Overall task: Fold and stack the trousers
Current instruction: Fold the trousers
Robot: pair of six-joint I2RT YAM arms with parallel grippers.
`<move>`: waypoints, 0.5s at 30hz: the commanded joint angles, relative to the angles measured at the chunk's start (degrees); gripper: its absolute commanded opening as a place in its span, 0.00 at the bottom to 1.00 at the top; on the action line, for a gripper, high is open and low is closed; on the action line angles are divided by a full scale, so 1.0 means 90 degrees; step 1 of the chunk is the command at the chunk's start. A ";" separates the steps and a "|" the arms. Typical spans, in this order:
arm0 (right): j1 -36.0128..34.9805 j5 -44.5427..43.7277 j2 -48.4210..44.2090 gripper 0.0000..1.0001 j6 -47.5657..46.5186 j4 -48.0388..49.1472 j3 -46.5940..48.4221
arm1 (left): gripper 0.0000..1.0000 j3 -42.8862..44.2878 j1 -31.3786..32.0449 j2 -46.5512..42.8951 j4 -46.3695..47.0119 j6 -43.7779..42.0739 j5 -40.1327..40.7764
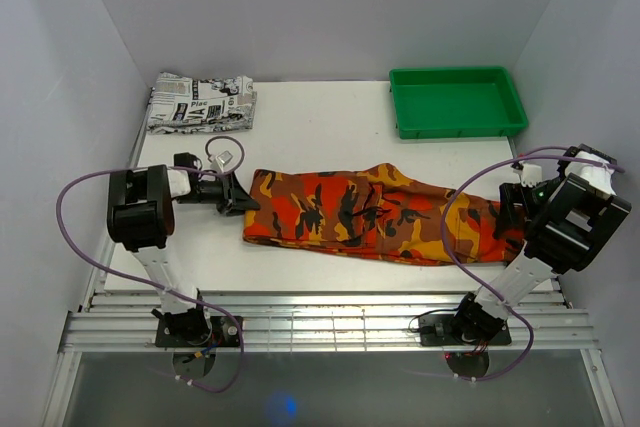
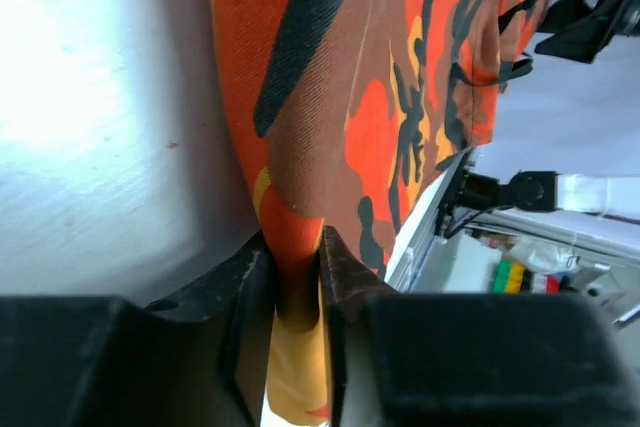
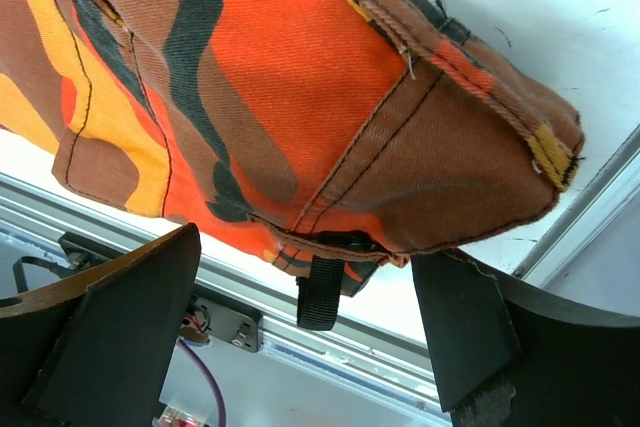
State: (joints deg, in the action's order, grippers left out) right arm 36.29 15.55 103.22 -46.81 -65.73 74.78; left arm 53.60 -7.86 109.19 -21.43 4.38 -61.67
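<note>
Table [image 1: 320, 137]: white, matte, with a bright glare patch in the left wrist view and a few faint scuffs. Pale walls [image 1: 330, 7] close it in at the back and on both sides. Aluminium rails [image 1: 330, 322] run along the near edge, with both arm bases bolted to them. A purple cable [image 1: 70, 197] loops off each arm. Green tray [image 1: 455, 102] sits at the far right corner. A folded newspaper-print garment [image 1: 200, 104] lies at the far left corner. Both are well apart from the trousers [image 1: 350, 212]. The trousers lie flat across the middle of the table, running left to right between the two grippers and slanting slightly toward the near edge at the right end. Left gripper [image 1: 243, 197] is low at the left end of the cloth. In its wrist view the fingers [image 2: 250, 297] stand narrow, with a fold of the trousers' edge pinched between them and both pads touching fabric. Right gripper [image 1: 512, 209] is at the right end of the trousers, near the table's right edge. Its jaws stand wide on either side of the hem, and I see no pad pressing on the cloth there. A short black strap [image 3: 318, 297] hangs from that end, seen against the rails at the table edge.
</note>
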 commanded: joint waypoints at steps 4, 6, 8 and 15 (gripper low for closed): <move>0.0010 0.0419 -0.0024 0.90 0.0044 -0.0333 0.0265 | 0.01 0.0225 -0.0483 -0.0129 0.0245 0.0060 0.0036; 0.0010 0.0547 -0.0043 0.90 0.0083 -0.0333 0.0333 | 0.00 0.0468 -0.0901 -0.0256 -0.0010 -0.0114 0.0045; 0.0001 0.0809 -0.0062 0.90 0.0132 -0.0294 0.0401 | 0.00 0.0684 -0.1428 -0.0461 -0.0576 -0.0320 0.0036; -0.0623 0.1904 -0.0169 0.92 0.0610 -0.0080 0.0577 | 0.00 0.1631 -0.2319 -0.1027 -0.2422 -0.1560 0.0084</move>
State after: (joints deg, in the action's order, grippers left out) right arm 34.37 24.95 103.22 -43.92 -66.96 77.60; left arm 65.14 -27.18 106.41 -34.94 -3.01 -59.75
